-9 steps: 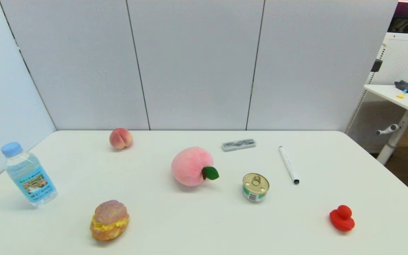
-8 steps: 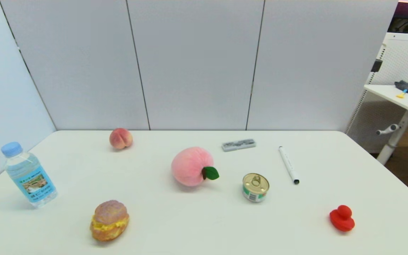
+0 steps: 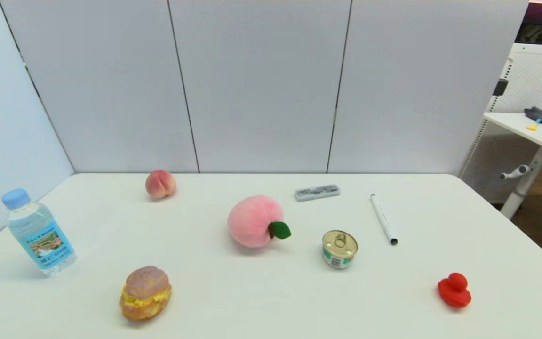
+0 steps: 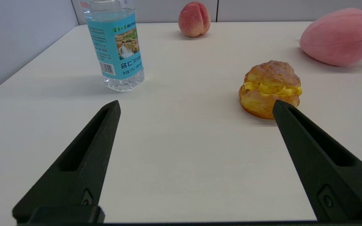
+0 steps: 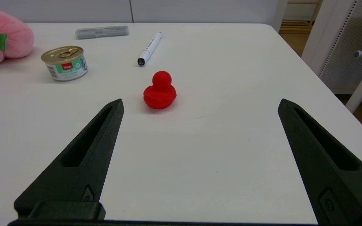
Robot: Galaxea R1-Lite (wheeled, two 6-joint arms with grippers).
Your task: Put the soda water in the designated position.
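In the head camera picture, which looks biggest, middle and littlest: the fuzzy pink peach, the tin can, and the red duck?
1. Fuzzy pink peach, clearly the biggest.
2. Tin can and red duck look about alike; the duck sits nearer the camera, so I won't rank them.

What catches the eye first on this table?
Probably the big pink plush peach with its green leaf, at the table's middle. Then the soda water standing upright near the left edge, with a cream puff in front of it, and the red toy duck at the near right.
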